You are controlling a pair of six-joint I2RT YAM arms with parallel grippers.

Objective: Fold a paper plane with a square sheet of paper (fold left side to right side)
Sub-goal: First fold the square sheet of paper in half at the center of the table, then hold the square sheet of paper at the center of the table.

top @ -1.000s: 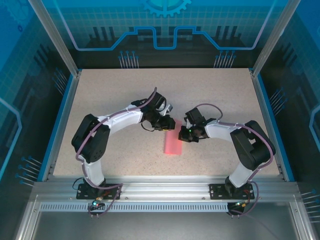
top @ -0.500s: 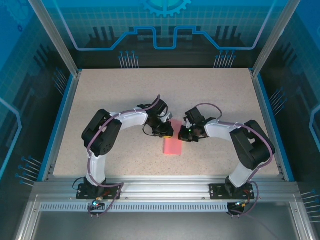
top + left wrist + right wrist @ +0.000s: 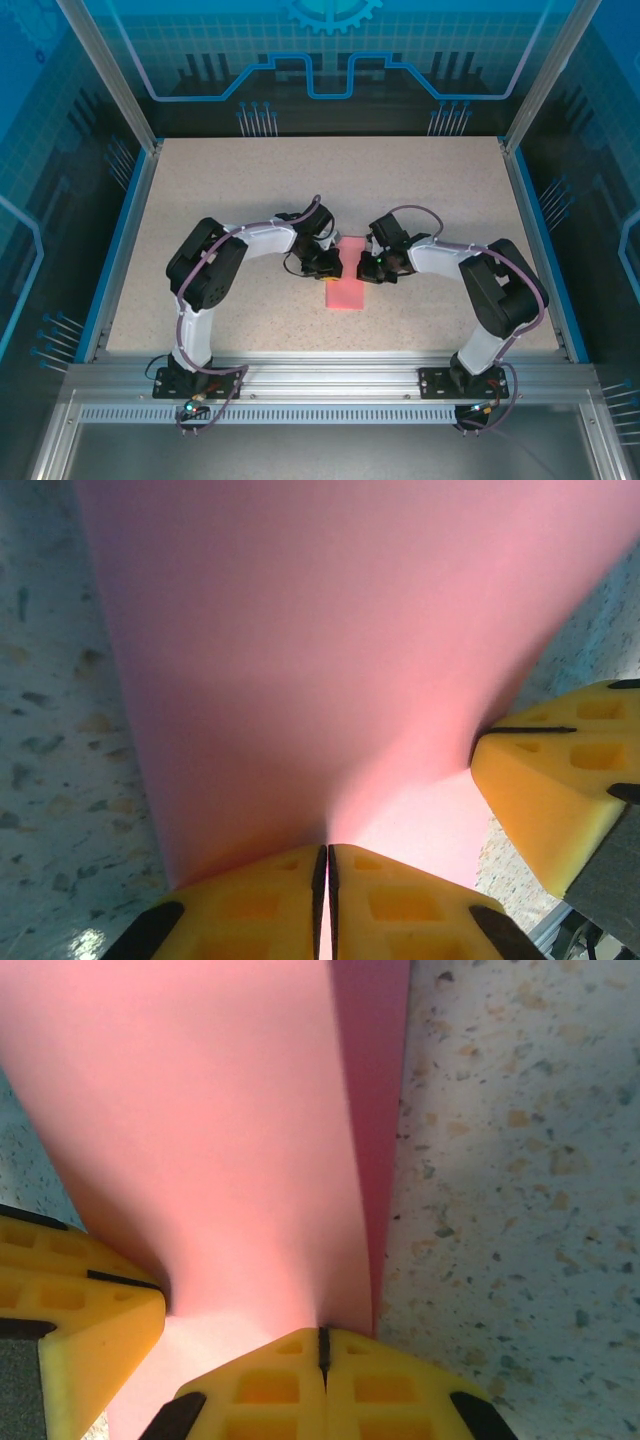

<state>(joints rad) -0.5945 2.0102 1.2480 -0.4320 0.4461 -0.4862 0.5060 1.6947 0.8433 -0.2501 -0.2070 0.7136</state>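
You are looking down on a speckled beige table with a blue rim, inside a blue-lit enclosure. Two black-and-white arms rise from the near edge and bend inward toward each other. The left gripper and right gripper meet mid-table, one at each long side of a narrow pink sheet of paper running far to near.

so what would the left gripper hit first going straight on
The pink paper: the left gripper is pinching its edge, with the table just beneath. The right gripper looks off to one side.
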